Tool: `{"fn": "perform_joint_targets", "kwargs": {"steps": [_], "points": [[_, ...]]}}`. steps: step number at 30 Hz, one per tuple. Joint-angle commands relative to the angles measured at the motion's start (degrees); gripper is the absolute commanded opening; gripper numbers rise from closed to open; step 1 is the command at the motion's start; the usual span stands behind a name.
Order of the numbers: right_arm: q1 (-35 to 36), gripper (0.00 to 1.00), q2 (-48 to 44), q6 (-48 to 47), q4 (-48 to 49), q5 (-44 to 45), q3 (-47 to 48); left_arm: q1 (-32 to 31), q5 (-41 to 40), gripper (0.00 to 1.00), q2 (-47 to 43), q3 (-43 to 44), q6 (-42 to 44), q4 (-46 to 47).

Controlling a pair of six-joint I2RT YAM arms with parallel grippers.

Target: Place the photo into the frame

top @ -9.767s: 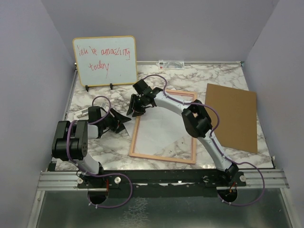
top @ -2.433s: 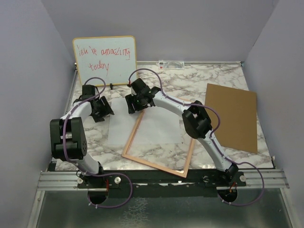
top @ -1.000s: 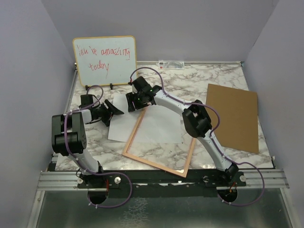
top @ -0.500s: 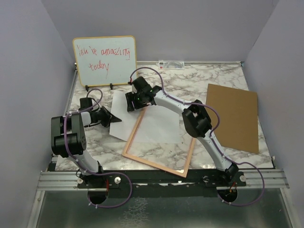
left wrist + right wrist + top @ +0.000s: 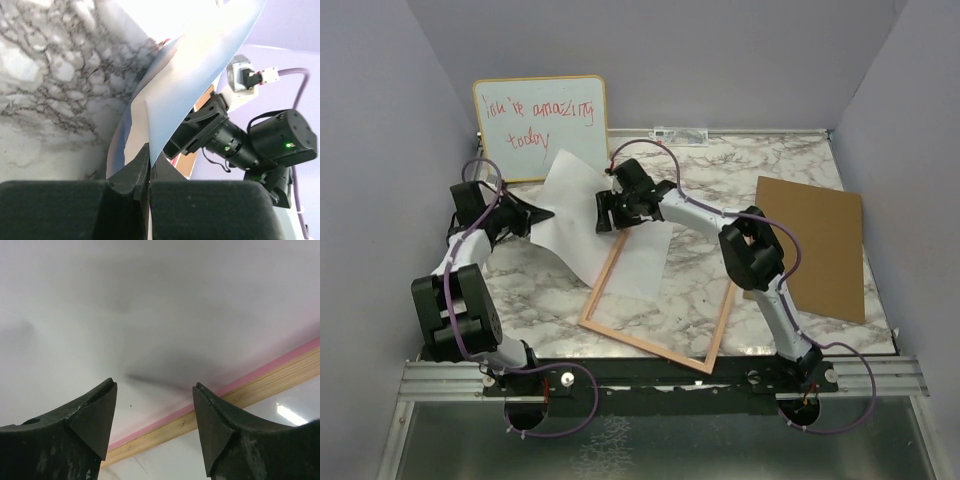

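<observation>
Frame [image 5: 642, 347] lies flat on the marble table [image 5: 700, 170], skewed, with its near right corner close to the front edge. Inside it is mostly bare pane with marble showing through. Only the far left corner is covered, where the photo [image 5: 570, 205] runs under the border.

Photo is white side up. One end lies under the frame, the other is raised off the table toward the left. The left wrist view shows the blue print on its underside [image 5: 120, 145].

Left gripper [image 5: 527, 213] is clamped tight on the photo's left edge, and the sheet curls up out of the closed fingers [image 5: 135, 172].

Right gripper [image 5: 618, 215] sits over the photo at the frame's far left corner. Its jaws are spread with nothing between them, just white sheet [image 5: 150, 305] and the wood border [image 5: 250, 387] below. Can't tell if the tips touch the paper.

Whiteboard [image 5: 535, 125] stands at back left, with red handwriting that reads "you're amazing today". The photo's raised corner overlaps its lower right edge in the top view.

Brown backing board [image 5: 810, 245] lies flat on the right, apart from the frame. A small white label strip [image 5: 680, 132] sits at the back edge, text too small to read.
</observation>
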Motion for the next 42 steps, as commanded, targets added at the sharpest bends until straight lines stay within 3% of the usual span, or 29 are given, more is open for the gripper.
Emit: {"fn": "perform_joint_targets", "kwargs": {"steps": [1, 7, 12, 16, 25, 29, 37, 42], "points": [[-1.00, 0.67, -4.18, 1.79, 3.24, -2.48, -0.48, 1.59, 2.40, 0.00, -2.95, 2.70, -5.64, 5.67], [-3.16, 0.67, -7.34, 5.66, 5.10, -3.94, -0.42, 4.12, 2.77, 0.00, -4.11, 4.74, -7.41, 5.33], [-4.59, 0.67, -11.78, 8.05, 6.81, -3.31, -2.17, 6.15, 0.24, 0.00, -3.51, 13.91, 0.43, -3.95], [-5.49, 0.67, -14.79, 7.49, 4.67, -0.49, -3.69, 7.50, 0.37, 0.00, -3.64, 17.08, 1.83, -5.07], [-11.54, 0.67, -25.98, 11.58, -3.13, 17.82, -17.57, 8.54, -6.33, 0.00, -4.23, 26.55, 13.60, -17.78], [-16.99, 0.68, -30.99, 14.01, -7.44, 21.12, -26.22, 8.56, -10.21, 0.00, -3.99, 33.14, 18.47, -24.14], [-21.53, 0.71, -39.30, 15.49, -12.19, 23.29, -39.84, 8.56, -7.45, 0.00, -2.59, 38.96, 16.64, -24.79], [-23.04, 0.80, -40.10, 18.61, -14.98, 24.01, -44.59, 7.92, -4.44, 0.00, -2.88, 37.28, 13.83, -22.69]]}}
